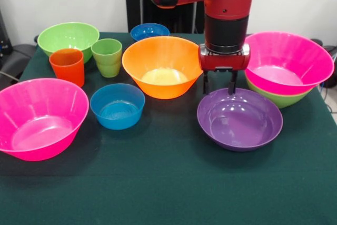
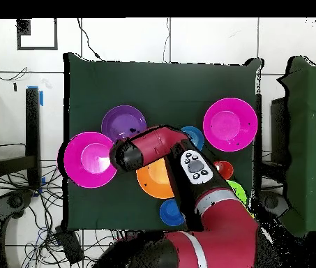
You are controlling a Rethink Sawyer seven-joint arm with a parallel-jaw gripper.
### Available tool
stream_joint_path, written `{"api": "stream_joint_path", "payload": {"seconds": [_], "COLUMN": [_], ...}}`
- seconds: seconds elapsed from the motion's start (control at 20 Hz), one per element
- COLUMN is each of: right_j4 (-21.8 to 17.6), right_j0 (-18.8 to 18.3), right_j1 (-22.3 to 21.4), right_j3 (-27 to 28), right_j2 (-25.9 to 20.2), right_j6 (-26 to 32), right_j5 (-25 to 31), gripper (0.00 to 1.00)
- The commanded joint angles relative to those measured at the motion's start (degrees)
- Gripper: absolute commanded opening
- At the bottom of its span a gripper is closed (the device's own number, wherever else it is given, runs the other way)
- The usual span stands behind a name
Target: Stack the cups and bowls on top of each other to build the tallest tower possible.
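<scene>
The gripper (image 1: 219,84) hung with its jaws parted and empty just above the far rim of the shallow purple bowl (image 1: 239,119), which lay directly below, between the orange bowl (image 1: 163,67) and the pink-on-green stack (image 1: 287,67).

A dark green cloth covers the table (image 1: 174,183). On it stand a big pink bowl (image 1: 39,119), a blue bowl (image 1: 117,106), an orange bowl (image 1: 162,67), a purple bowl (image 1: 239,119), an orange-red cup (image 1: 68,66) and a light green cup (image 1: 107,57). Farther back sit a green bowl (image 1: 67,38), a second small blue bowl (image 1: 149,30), and another green bowl (image 1: 279,97) with a pink one nested in it.
</scene>
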State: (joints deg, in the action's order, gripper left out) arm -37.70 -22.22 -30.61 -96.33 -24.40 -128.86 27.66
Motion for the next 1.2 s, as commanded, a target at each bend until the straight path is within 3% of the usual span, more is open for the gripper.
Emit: {"api": "stream_joint_path", "payload": {"seconds": [0.05, 0.45, 1.2], "right_j4": [-2.46, -2.85, -10.35], "right_j0": [-2.16, -5.22, -5.28], "right_j1": [1.26, 0.55, 4.16], "right_j3": [2.91, 3.16, 4.62], "right_j2": [-5.80, -8.75, -7.43], "right_j6": [14.66, 18.61, 15.98], "right_j5": [3.34, 7.27, 1.43], "gripper": [1.00, 1.00, 1.00]}}
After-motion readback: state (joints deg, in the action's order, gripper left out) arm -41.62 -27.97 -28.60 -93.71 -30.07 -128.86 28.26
